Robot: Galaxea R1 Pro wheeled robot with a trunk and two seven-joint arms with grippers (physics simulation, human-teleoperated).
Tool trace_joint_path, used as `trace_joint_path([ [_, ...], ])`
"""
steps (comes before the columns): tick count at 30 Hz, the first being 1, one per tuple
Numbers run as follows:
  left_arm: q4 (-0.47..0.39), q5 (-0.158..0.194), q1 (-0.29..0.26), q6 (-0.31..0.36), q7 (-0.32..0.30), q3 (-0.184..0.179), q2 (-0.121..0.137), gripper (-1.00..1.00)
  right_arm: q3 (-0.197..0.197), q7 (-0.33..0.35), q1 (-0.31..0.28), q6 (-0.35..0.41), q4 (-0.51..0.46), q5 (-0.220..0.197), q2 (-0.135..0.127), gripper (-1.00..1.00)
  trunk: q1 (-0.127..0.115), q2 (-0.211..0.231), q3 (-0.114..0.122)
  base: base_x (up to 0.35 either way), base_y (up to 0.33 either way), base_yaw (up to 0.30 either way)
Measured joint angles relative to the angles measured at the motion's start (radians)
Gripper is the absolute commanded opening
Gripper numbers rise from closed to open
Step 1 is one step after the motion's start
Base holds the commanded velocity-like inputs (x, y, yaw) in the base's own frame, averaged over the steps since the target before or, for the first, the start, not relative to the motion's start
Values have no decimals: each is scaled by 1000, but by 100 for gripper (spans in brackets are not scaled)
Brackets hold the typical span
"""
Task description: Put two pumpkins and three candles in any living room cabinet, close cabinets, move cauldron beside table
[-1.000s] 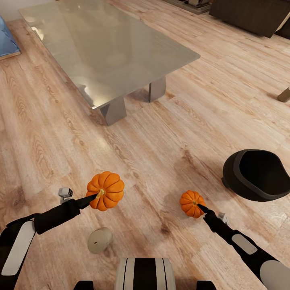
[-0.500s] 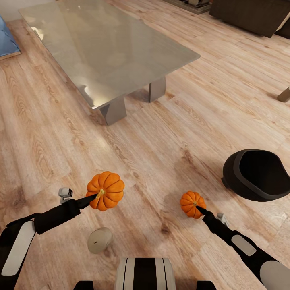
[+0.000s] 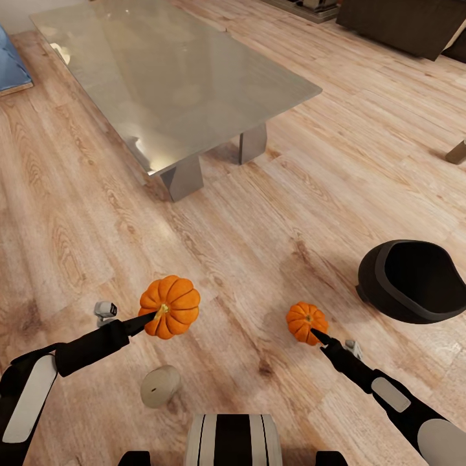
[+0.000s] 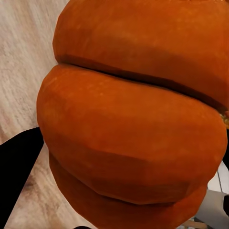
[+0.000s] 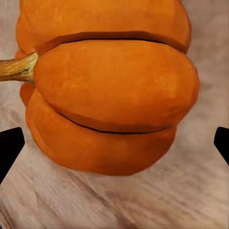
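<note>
Small pumpkin point(image 3: 307, 321): lay on the floor just ahead of the right gripper point(image 3: 316, 334), between its wide-spread fingertips.
Left gripper point(image 3: 154, 315): gripped the big pumpkin point(image 3: 170, 306).

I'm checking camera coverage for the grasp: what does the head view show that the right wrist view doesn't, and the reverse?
Head view: coffee table, cauldron, one candle, bigger pumpkin at the left gripper.
Right wrist view: the stem close up, and the dark fingertips apart either side.
Both: small pumpkin on the plank floor.

A ribbed orange pumpkin point(image 5: 109, 90) lies on plank floor point(image 5: 191, 191) between two dark fingertips point(image 5: 8, 145).
</note>
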Motion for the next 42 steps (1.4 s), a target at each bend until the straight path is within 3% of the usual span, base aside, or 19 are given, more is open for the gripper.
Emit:
trace_joint_path([
  [9, 0, 0, 0, 1, 0, -1, -1, -100, -1, 21, 0, -1, 0, 0, 0, 100, 0, 0, 0, 0, 0, 0],
  [30, 0, 0, 0, -2, 1, -2, -1, -100, -12, -8, 0, -43, 3, -10, 0, 100, 0, 0, 0, 0, 0, 0],
  [36, 0, 1, 0, -1, 0, -2, -1, -100, -14, -74, -1, -64, 3, -17, 0, 100, 0, 0, 0, 0, 0, 0],
  [42, 0, 0, 0, -1, 1, -2, -1, -100, -12, -97, -4, -87, 3, -16, 1, 100, 1, 0, -8, 0, 0, 0],
])
